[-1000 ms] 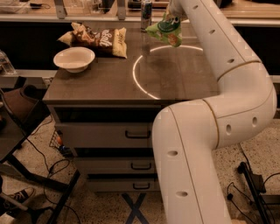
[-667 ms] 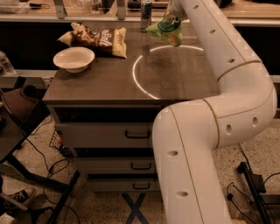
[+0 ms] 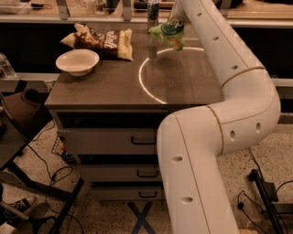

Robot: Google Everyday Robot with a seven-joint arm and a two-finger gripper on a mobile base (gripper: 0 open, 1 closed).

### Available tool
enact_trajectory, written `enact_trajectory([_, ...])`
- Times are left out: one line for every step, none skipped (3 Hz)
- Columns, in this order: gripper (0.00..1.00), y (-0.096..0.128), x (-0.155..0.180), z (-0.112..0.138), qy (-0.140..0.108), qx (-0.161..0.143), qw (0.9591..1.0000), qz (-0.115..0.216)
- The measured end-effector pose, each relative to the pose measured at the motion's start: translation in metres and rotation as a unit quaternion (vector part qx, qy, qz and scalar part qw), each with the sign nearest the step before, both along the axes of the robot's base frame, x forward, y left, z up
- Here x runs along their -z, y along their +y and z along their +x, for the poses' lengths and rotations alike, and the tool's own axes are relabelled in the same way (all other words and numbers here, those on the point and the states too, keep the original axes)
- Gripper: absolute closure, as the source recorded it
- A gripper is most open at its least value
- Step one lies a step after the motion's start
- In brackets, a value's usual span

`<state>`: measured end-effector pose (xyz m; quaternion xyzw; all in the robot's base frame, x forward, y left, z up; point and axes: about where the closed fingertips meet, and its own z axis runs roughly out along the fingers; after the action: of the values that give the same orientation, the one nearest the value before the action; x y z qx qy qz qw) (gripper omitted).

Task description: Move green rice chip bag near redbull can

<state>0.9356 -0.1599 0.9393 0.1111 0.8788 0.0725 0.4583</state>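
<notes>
Your hand (image 3: 173, 18) is hovering at the far edge of the dark wood-grain worktop (image 3: 114, 87), mostly hidden behind the white arm (image 3: 229, 82). It is right above the crinkled bright green rice chip bag (image 3: 169, 35), and it is gripping it. That bag is showing just right of the slim silver-and-blue redbull can (image 3: 153, 10). A brown-and-cream chip bag (image 3: 103, 39) and a round white bowl (image 3: 77, 61) are lying toward the far left corner.

The room was dim and warm in colour. The gripper (image 3: 172, 22) hung over the far edge of the table (image 3: 100, 87). Just below it, a bright ring of light (image 3: 140, 77) glared on the dark top. The white arm (image 3: 238, 91) beside it caught the most light, and the floor (image 3: 110, 219) far beneath lay in shadow.
</notes>
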Motion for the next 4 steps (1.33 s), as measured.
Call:
enact_trajectory([1.00,0.010,0.004,0.016,-0.024,0.009,0.9992,0.031])
enact_trajectory([1.00,0.016,0.007,0.026,-0.040,0.015,0.9980,0.047])
enact_trajectory([1.00,0.015,0.013,0.039,-0.058,0.026,0.9971,0.041])
enact_trajectory([0.98,0.010,0.025,0.051,-0.072,0.035,0.9967,0.009])
